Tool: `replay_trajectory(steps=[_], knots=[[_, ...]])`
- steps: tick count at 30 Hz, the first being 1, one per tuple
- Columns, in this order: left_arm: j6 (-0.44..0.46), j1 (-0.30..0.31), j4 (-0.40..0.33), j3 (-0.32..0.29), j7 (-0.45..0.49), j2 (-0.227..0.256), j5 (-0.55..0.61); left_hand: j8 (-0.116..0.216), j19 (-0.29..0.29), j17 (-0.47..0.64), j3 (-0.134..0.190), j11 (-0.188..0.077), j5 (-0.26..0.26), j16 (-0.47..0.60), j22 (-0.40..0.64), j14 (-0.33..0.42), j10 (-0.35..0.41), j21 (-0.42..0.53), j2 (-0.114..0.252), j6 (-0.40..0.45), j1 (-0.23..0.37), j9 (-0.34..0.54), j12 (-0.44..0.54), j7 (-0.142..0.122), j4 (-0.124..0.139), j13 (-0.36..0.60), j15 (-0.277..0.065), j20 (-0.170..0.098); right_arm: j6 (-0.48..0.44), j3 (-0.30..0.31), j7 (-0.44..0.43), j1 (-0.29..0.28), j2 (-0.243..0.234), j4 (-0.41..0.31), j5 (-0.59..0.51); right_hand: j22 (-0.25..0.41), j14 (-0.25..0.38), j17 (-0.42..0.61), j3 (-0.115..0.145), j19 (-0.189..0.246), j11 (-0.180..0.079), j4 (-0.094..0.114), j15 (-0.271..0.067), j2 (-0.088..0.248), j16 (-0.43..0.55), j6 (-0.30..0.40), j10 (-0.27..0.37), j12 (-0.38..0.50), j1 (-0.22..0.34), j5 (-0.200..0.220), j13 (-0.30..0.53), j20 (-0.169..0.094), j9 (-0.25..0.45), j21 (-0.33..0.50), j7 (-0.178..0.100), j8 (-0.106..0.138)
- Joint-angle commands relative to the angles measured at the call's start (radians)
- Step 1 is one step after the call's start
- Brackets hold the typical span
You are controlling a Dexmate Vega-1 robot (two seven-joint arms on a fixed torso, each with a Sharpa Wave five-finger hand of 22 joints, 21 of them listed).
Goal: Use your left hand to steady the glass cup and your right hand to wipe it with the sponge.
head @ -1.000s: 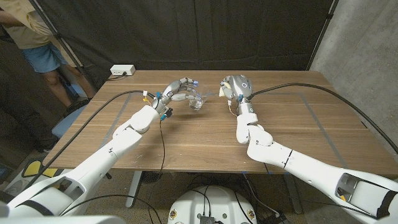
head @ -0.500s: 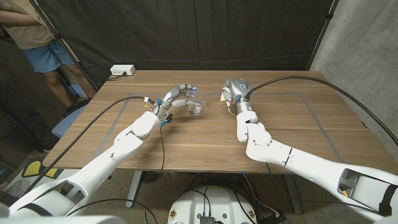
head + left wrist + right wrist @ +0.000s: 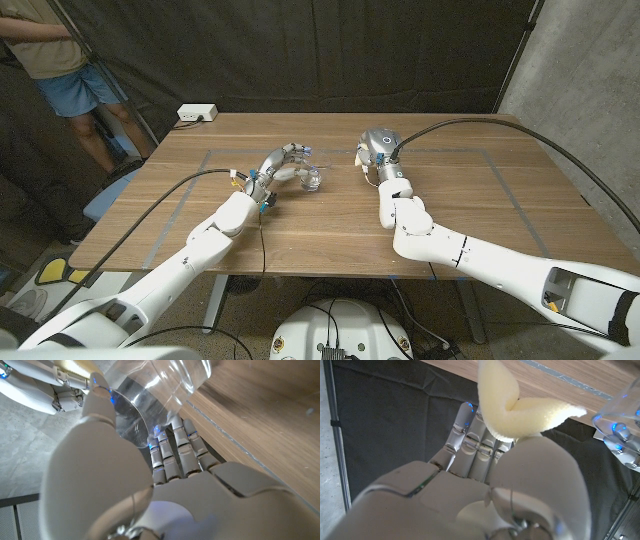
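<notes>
At table centre: left hand [image 3: 283, 161] gripping cup [image 3: 310, 176]; at 3 o'clock, right hand [image 3: 378, 143] pinching folded sponge [image 3: 520, 410]. Risks tipping cup if wiping too hard.

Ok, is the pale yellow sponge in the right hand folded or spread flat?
Folded. The right wrist view shows the pale yellow sponge bent into a V, pinched in the right hand.

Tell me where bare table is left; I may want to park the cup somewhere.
Bare wood lies along the near edge between the two forearms, and on the table right of the right hand, which pinches the sponge. It is crowded at the far middle, where the left hand holds the glass cup, and a white box sits at the far left corner.
</notes>
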Motion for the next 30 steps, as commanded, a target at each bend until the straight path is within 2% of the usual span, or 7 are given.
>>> replay_trajectory(steps=[1,6,9,18,23,26,30], knots=[[-0.207,0.011,0.18,-0.005,0.2,-0.088,0.114,0.082,0.007,0.049,0.105,-0.133,0.002,0.001,0.001,0.133,0.141,0.008,0.194,0.097,0.187,0.001,0.006,-0.088,0.088,0.044,-0.284,-0.013,-0.068,-0.051,0.051,0.028,0.011,-0.008,-0.038,-0.002,0.007,0.006,-0.007,-0.002,-0.001,-0.001,-0.04,0.016,-0.001,0.008,0.01,-0.004,0.018,0.008,0.005,-0.143,0.006,0.007,-0.007,0.002],[-0.233,0.021,0.213,-0.014,0.289,-0.113,0.155,0.081,0.01,0.044,0.101,-0.142,0.0,-0.007,-0.001,0.132,0.137,0.008,0.184,0.093,0.181,0.0,0.001,-0.094,0.091,0.042,-0.279,-0.022,-0.079,-0.072,0.073,0.041,0.018,-0.001,-0.048,-0.006,0.009,0.008,-0.008,-0.002,0.0,-0.001,-0.04,0.016,-0.002,0.008,0.009,-0.007,0.018,0.008,0.005,-0.142,0.006,0.01,-0.007,0.0],[-0.219,0.029,0.203,-0.015,0.278,-0.105,0.145,0.074,-0.007,0.0,0.08,-0.143,-0.008,-0.045,-0.002,0.085,0.117,0.002,0.157,0.072,0.114,-0.002,-0.02,-0.097,0.123,0.026,-0.267,-0.033,-0.086,-0.087,0.1,0.054,0.023,0.005,-0.049,-0.008,0.009,0.008,-0.008,-0.003,-0.001,-0.001,-0.04,0.016,-0.004,0.007,0.009,-0.008,0.017,0.008,0.005,-0.142,0.006,0.012,-0.008,0.0],[-0.17,0.038,0.146,-0.012,0.141,-0.052,0.06,0.017,-0.102,-0.218,0.012,-0.116,-0.011,-0.056,-0.005,-0.195,-0.054,-0.038,0.072,-0.086,-0.069,-0.001,-0.128,-0.089,0.185,-0.044,-0.21,-0.026,-0.178,-0.198,0.383,0.17,0.05,0.027,-0.047,-0.042,-0.037,-0.032,-0.004,-0.016,-0.005,0.003,-0.041,0.025,-0.064,-0.031,-0.039,-0.045,0.015,0.006,-0.007,-0.142,0.008,0.016,-0.021,-0.022],[-0.15,0.032,0.118,-0.011,-0.013,-0.02,-0.054,-0.183,-0.255,-0.352,-0.059,-0.026,0.035,-0.049,-0.004,-0.531,-0.37,-0.12,0.048,-0.382,-0.225,-0.04,-0.271,-0.066,0.251,-0.109,-0.084,0.036,-0.213,-0.248,0.509,0.225,0.064,0.05,-0.035,-0.096,-0.094,-0.112,0.004,-0.039,-0.001,0.017,-0.04,0.035,-0.158,-0.081,-0.101,-0.097,-0.009,0.001,-0.036,-0.136,0.008,0.014,-0.027,-0.044],[-0.142,0.028,0.106,-0.016,-0.092,-0.008,-0.123,-0.265,-0.336,-0.386,-0.073,0.009,0.038,-0.04,-0.003,-0.632,-0.472,-0.163,0.08,-0.493,-0.289,-0.043,-0.311,-0.067,0.29,-0.13,-0.044,0.065,-0.242,-0.298,0.616,0.28,0.075,0.069,-0.03,-0.15,-0.147,-0.179,0.008,-0.06,0.004,0.037,-0.037,0.037,-0.24,-0.138,-0.166,-0.13,-0.049,-0.001,-0.059,-0.131,0.006,0.009,-0.029,-0.059],[-0.137,0.032,0.076,-0.029,-0.109,0.013,-0.132,-0.323,-0.406,-0.41,-0.08,0.036,0.035,-0.045,-0.003,-0.723,-0.554,-0.201,0.102,-0.558,-0.321,-0.044,-0.323,-0.07,0.309,-0.146,-0.01,0.102,-0.264,-0.345,0.703,0.328,0.089,0.093,-0.026,-0.2,-0.243,-0.237,0.004,-0.095,0.002,0.065,-0.026,0.033,-0.322,-0.208,-0.266,-0.15,-0.106,-0.002,-0.082,-0.105,0.0,0.013,-0.033,-0.07]])
